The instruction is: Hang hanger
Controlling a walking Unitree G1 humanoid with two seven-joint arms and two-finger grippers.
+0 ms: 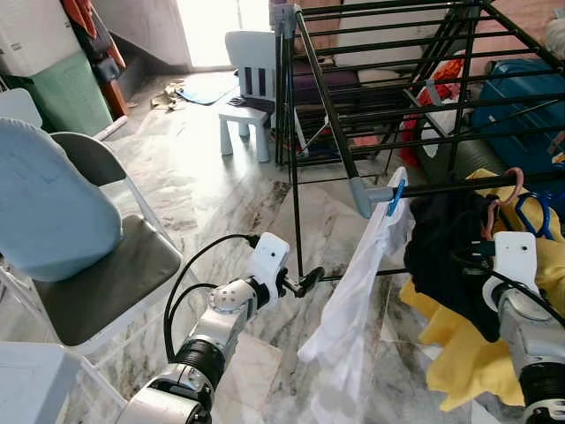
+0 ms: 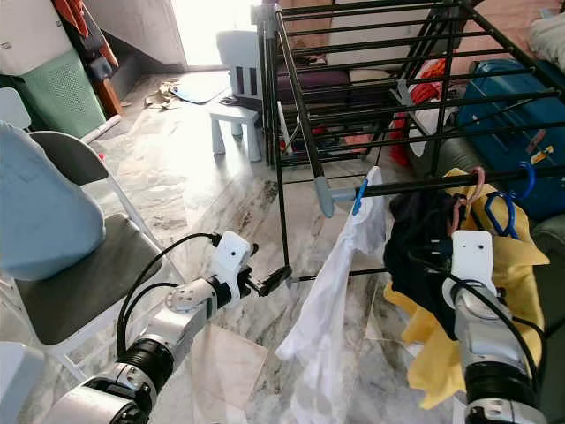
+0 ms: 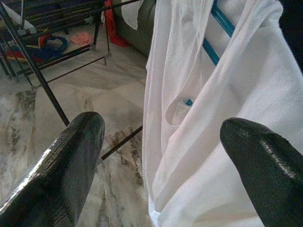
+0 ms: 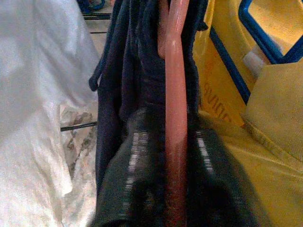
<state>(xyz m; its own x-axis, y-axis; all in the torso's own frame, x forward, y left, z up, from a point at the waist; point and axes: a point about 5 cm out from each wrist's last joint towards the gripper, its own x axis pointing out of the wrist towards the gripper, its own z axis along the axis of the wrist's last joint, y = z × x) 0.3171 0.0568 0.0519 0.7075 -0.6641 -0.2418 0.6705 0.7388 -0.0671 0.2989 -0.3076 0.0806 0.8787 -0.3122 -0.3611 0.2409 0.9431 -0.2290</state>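
Two grippers in play: our left gripper (image 1: 311,281) hovers wide apart and empty beside the white shirt (image 1: 353,327) on its blue hanger (image 1: 396,196). On the right, our right gripper (image 4: 173,189) pinches the pink hanger (image 4: 175,109) carrying the dark garment (image 1: 446,252), up by the rack rail (image 1: 477,184). Stiff, light plastic, floppy cloth below: we judge the neck the best hold.
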